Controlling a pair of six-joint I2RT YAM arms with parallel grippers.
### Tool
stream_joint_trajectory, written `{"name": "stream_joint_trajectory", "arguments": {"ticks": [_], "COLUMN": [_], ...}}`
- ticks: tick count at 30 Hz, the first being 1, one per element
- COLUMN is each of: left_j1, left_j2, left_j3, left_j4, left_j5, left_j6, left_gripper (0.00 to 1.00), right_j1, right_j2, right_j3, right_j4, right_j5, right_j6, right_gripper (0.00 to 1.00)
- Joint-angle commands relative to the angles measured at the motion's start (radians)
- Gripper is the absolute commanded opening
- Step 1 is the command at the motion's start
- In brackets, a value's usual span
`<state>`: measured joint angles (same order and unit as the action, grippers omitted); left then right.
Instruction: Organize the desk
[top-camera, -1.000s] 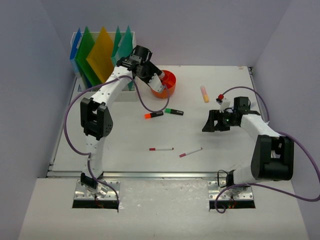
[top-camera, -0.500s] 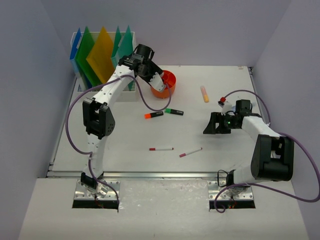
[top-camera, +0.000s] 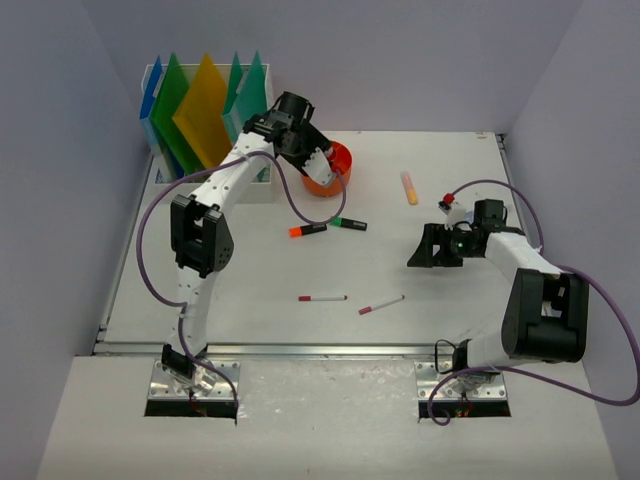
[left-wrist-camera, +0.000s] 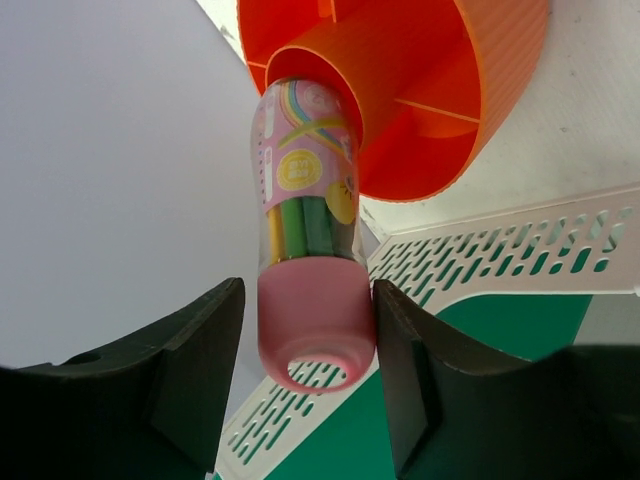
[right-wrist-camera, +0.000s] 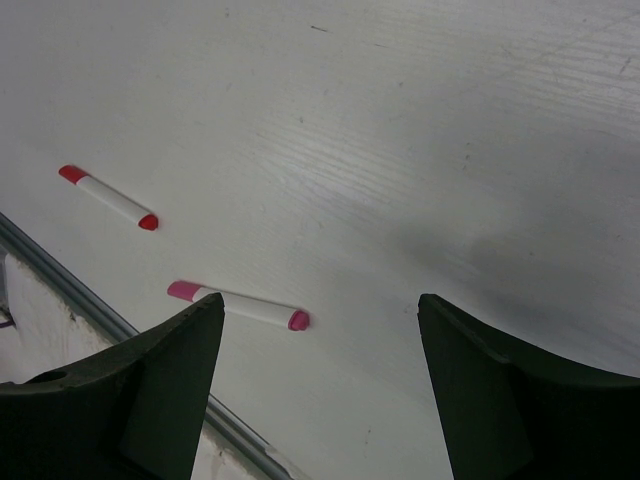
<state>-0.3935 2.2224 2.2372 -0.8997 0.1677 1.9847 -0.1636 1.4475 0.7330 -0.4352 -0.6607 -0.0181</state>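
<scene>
Only my left wrist view shows me the left pincer (left-wrist-camera: 310, 330) slackened around the pink-capped tube (left-wrist-camera: 305, 190), which is entering the orange pen holder (left-wrist-camera: 480, 100); the right pincer (right-wrist-camera: 320, 320) is open and empty.

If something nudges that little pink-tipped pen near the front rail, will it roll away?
Probably, if nudged sideways: the pen looks round and slim, lying flat on the smooth desk. It looks small and likely light, so a slight push might carry it far. Pushed along its length, it would more likely slide.

Overhead desk (top-camera: 260, 270) view; two wrist close-ups
</scene>
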Motion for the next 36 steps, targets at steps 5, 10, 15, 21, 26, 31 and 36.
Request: {"name": "stream_joint_trajectory", "arguments": {"ticks": [5,10,15,21,26,31,36], "left_j1": [-0.005,-0.005,-0.012,-0.059,-0.063,-0.063,-0.069], "left_j2": [-0.020,-0.058,-0.158,-0.371,-0.498,-0.534,-0.451], "left_j3": [-0.007,-0.078,-0.241,-0.487,-0.526,-0.607,-0.627], "left_j4": [0.149,0.360,0.616,0.835,0.581,0.357,0.170], "left_j5": [0.066,0.151,0.201,0.058,0.019,0.128,0.308], "left_j6": [0.747,0.702,0.402,-0.229,-0.882,-1.271,-1.377], "left_gripper": [0.86,0.91,0.92,0.91,0.88,0.86,0.82], "right_j1": [-0.013,-0.014,-0.014,-0.014,-0.014,-0.013,0.009], "right_j2": [-0.008,-0.015,-0.028,-0.044,-0.042,-0.038,-0.026], "right_j3": [-0.002,-0.003,0.005,0.032,0.065,0.099,0.166], "right_j4": [0.014,0.010,-0.005,-0.020,-0.045,-0.083,-0.119], "right_j5": [-0.038,-0.045,-0.046,-0.060,-0.064,-0.058,0.002], "right_j6": [0.003,0.007,0.007,0.010,0.010,-0.013,-0.067], "right_gripper": [0.79,0.79,0.79,0.79,0.79,0.84,0.94]}}
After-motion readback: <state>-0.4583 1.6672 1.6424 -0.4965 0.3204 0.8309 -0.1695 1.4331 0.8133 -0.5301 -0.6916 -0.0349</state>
